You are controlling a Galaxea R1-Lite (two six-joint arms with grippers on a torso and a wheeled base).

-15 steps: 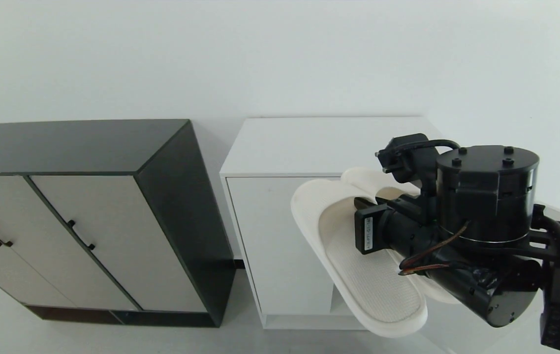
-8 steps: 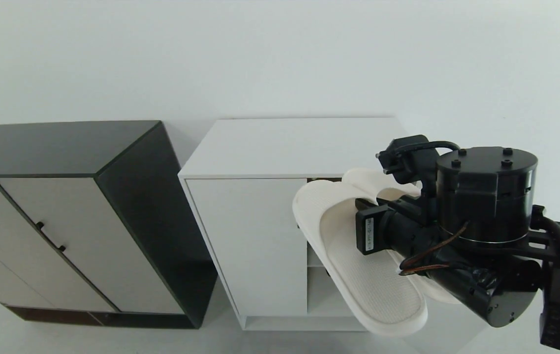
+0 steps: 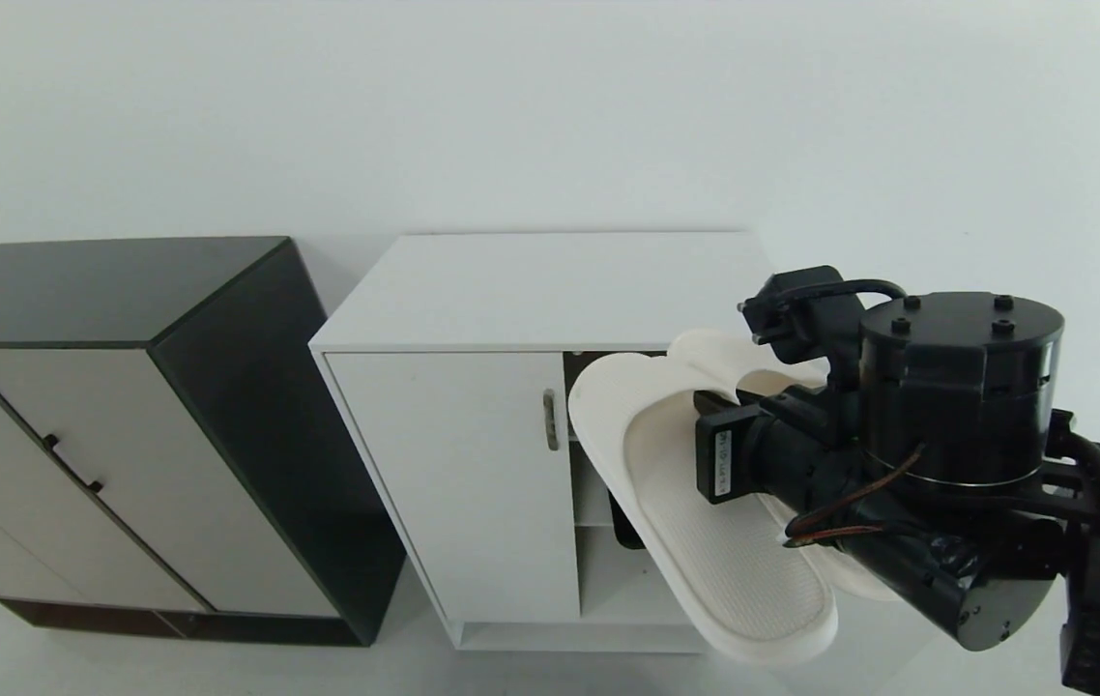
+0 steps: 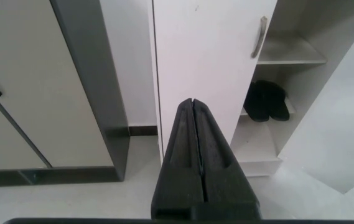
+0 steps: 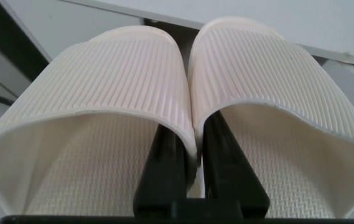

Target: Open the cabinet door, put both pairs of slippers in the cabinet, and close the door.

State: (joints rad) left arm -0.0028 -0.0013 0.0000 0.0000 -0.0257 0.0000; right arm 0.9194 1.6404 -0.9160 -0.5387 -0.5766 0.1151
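In the head view, the open side of the white cabinet (image 3: 531, 290) is largely covered by the cream slippers (image 3: 724, 561) and the right arm. Of the black slippers (image 3: 623, 522) on its shelf, only a dark sliver is seen. The farther cream slipper is mostly hidden behind the nearer one. The dark cabinet (image 3: 105, 290) is cut off at the left edge. The right gripper (image 5: 196, 155) has its fingertips buried under the straps.
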